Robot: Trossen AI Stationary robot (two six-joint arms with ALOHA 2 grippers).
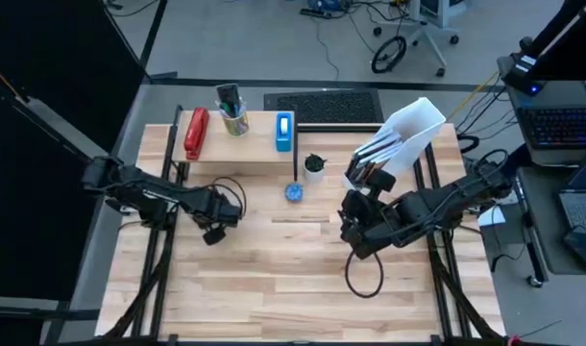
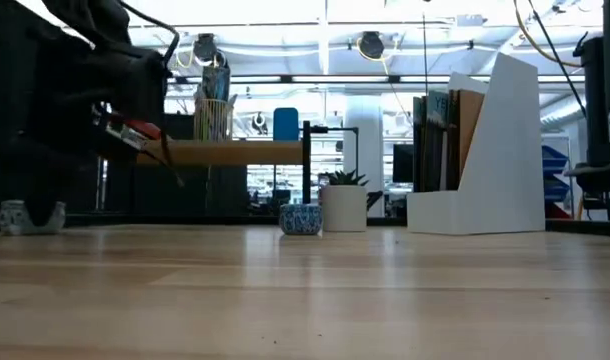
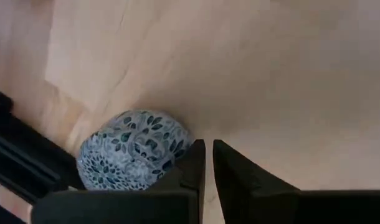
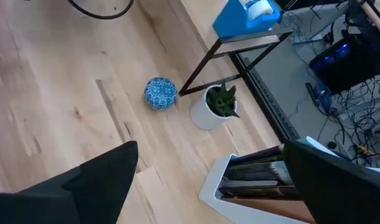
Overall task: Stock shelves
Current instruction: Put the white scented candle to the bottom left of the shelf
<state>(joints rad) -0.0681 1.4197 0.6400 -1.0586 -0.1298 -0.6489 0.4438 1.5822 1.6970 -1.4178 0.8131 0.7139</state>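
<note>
The low wood shelf (image 1: pixel 245 154) stands at the far side with a red stapler (image 1: pixel 195 133), a pencil cup (image 1: pixel 233 113) and a blue tape dispenser (image 1: pixel 285 132) on it. The white file holder (image 1: pixel 418 125) stands at the far right with files in it. A blue patterned round pot (image 1: pixel 294 192) and a small plant pot (image 1: pixel 314 165) rest on the table by the shelf's right leg. My left gripper (image 1: pixel 216 229) is shut, close beside another blue patterned piece (image 3: pixel 134 158). My right gripper (image 4: pixel 209 186) is wide open over bare table at centre right. My left gripper has nothing between its fingers. The outer side of one finger (image 3: pixel 190 165) stands right against the blue patterned piece's rounded side (image 3: pixel 171 155), which lies on the table. I cannot tell whether they touch.
Black frame rails (image 1: pixel 163 231) run along the table's left and right sides. A black cable loop (image 1: pixel 365 274) hangs from my right gripper. Bare wood spreads across the table's middle and near half (image 1: pixel 293 288).
</note>
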